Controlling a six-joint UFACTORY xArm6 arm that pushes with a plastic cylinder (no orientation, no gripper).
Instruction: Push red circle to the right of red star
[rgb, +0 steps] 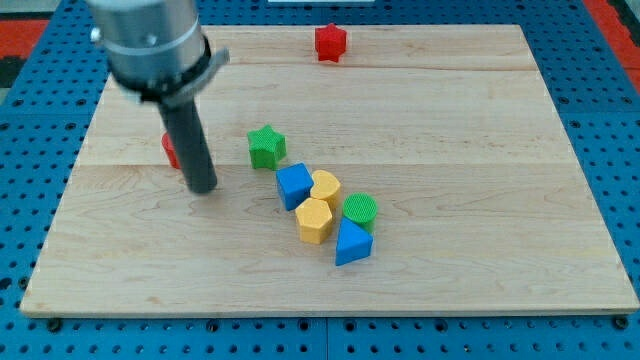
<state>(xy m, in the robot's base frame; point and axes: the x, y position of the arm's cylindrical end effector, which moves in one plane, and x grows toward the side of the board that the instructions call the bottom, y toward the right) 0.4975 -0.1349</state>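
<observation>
The red star (330, 42) sits near the view's top edge of the wooden board (480, 150), a little right of centre. The red circle (170, 150) lies at the board's left and is mostly hidden behind my rod; only a red sliver shows. My tip (203, 187) rests on the board just to the right of and below the red circle, close to it; I cannot tell if it touches.
A green star (266, 146) lies right of my tip. A cluster sits lower centre: a blue cube (293, 186), a yellow heart (325, 187), a yellow hexagon (314, 220), a green circle (360, 211) and a blue triangle (352, 243).
</observation>
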